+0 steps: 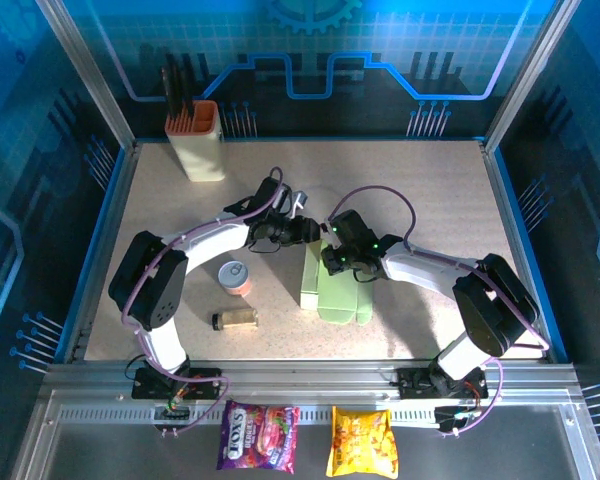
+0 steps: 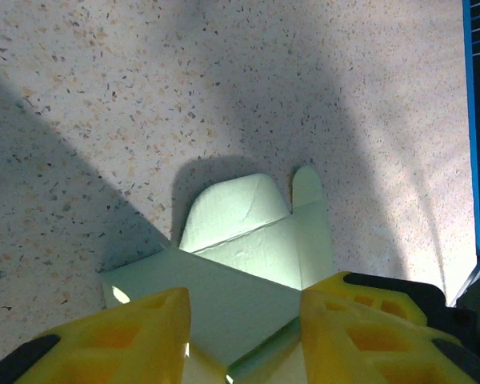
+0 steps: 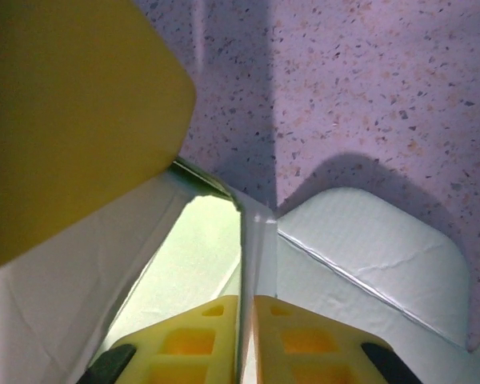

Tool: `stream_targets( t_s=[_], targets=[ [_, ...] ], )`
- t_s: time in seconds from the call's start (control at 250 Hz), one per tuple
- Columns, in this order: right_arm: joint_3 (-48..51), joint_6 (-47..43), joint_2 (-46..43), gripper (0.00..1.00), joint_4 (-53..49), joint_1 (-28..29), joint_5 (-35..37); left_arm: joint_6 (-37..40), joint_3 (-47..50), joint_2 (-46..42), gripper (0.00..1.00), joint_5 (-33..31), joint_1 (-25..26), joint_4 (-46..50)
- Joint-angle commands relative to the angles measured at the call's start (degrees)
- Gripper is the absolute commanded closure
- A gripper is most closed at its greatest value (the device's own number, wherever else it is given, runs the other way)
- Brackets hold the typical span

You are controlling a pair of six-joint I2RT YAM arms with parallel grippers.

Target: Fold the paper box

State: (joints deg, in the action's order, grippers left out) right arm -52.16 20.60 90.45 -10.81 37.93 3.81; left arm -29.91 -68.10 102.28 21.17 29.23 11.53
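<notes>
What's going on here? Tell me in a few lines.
Two arms are folding a pale green paper box in the middle of the table. The right tool is pinched shut on one upright wall of the card. The left tool stands open astride the box's end, where a rounded flap sticks out, not yet tucked in. The box is only partly formed.

Speckled table (image 1: 430,190) bears knife holder (image 1: 197,145) far left, small can (image 1: 236,277) and toppled jar (image 1: 235,319) near left, paper box (image 1: 340,295) at centre.
</notes>
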Motion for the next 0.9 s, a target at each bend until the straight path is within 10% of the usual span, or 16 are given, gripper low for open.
stream_targets(
  t_s=[0.0,0.895],
  targets=[
    [-0.95,0.32,-1.71,0.83,-1.94,0.61,-2.51,0.82,1.24,0.90,0.59,-0.69,0.56,1.31],
    [13.06,-15.70,-10.83,0.53,12.38,-15.34,-27.29,0.90,3.09,0.61,0.60,0.18,1.26,0.60]
  ],
)
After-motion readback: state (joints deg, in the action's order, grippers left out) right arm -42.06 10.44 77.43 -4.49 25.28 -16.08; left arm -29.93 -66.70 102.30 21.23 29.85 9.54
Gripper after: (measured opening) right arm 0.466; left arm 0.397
